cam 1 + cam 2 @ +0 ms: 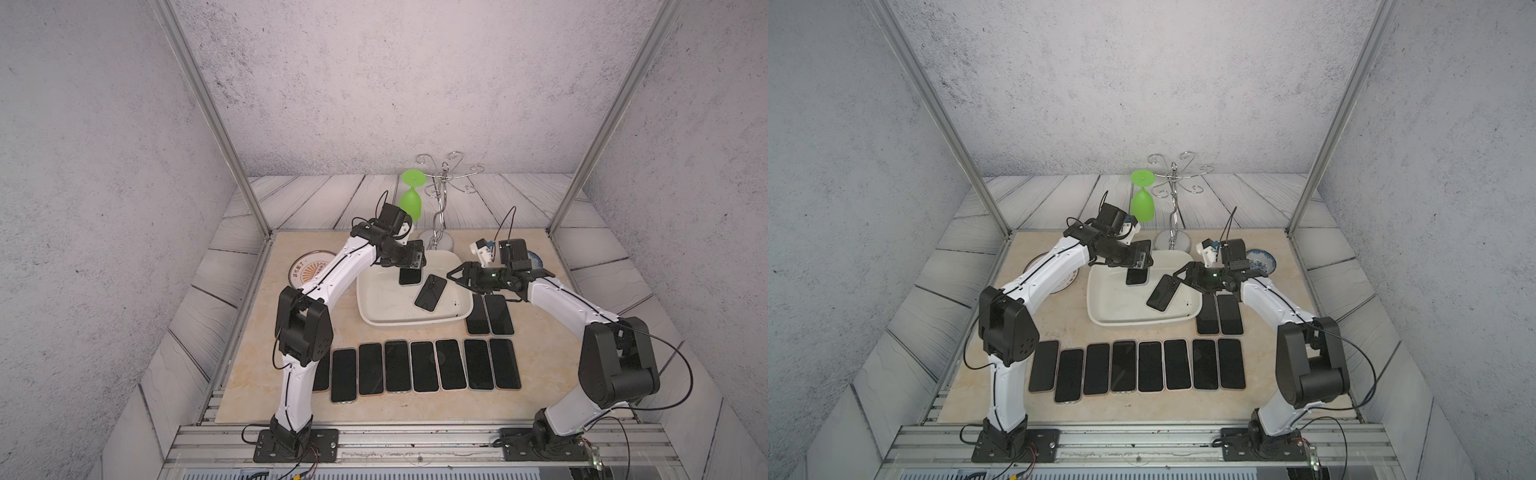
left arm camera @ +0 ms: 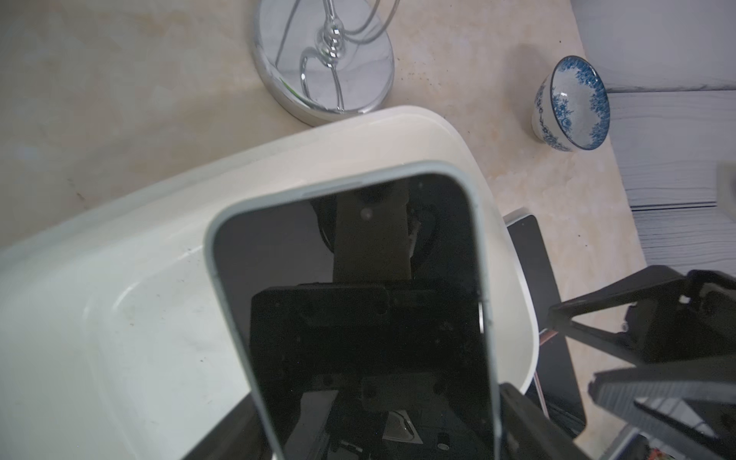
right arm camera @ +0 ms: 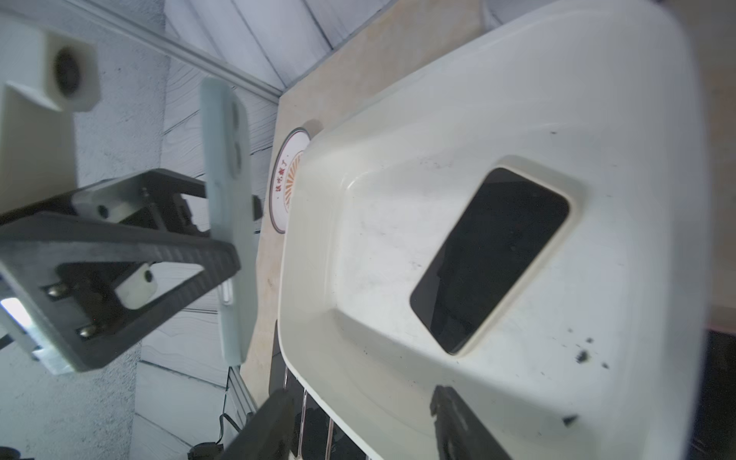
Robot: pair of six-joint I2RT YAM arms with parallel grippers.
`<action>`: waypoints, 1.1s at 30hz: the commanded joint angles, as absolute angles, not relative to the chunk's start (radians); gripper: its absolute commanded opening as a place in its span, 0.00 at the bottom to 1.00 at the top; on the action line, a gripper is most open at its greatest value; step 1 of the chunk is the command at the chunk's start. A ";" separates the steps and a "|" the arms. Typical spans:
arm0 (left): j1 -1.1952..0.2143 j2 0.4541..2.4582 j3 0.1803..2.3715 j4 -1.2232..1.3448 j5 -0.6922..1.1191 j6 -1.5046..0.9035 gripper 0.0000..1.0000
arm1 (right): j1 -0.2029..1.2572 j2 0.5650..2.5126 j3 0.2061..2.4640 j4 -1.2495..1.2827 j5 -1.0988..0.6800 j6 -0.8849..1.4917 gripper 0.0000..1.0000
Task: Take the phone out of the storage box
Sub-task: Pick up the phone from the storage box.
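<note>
The left gripper (image 1: 411, 266) is grasping a phone (image 1: 409, 277) upright above the far side of the glossy white storage box (image 1: 374, 320). Only the right wrist view is showing its pale-green case (image 3: 227, 219), edge-on; the left wrist view is showing its black glass (image 2: 358, 278). The right gripper (image 1: 454, 274) is hovering, jaws parted, at the box's right rim, near a second phone (image 1: 431, 292) lying flat inside.

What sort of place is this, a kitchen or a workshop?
Most likely a robot test cell, not a kitchen: two robot arms bolted to a metal rail, a row of phones laid out on the table, aluminium frame posts.
</note>
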State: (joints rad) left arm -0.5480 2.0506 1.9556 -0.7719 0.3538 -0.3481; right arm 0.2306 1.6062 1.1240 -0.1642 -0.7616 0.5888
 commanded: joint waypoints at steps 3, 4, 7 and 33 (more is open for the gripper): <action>-0.560 1.951 1.854 -0.684 0.483 -0.368 0.62 | 0.228 1.642 1.288 -0.158 -0.722 0.628 0.61; -0.558 1.929 1.822 -0.672 0.489 -0.364 0.62 | 0.228 1.663 1.329 -0.185 -0.726 0.626 0.61; -0.558 1.871 1.737 -0.628 0.503 -0.362 0.62 | 0.233 1.733 1.402 -0.205 -0.742 0.667 0.61; -0.560 1.841 1.649 -0.595 0.523 -0.376 0.60 | 0.313 1.907 1.605 -0.357 -0.700 0.667 0.57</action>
State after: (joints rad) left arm -0.5587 1.8519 1.6447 -0.6235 0.4973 -0.3744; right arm 0.3134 1.9072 1.5604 -0.3122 -0.7368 0.6949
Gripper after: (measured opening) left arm 0.840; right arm 0.568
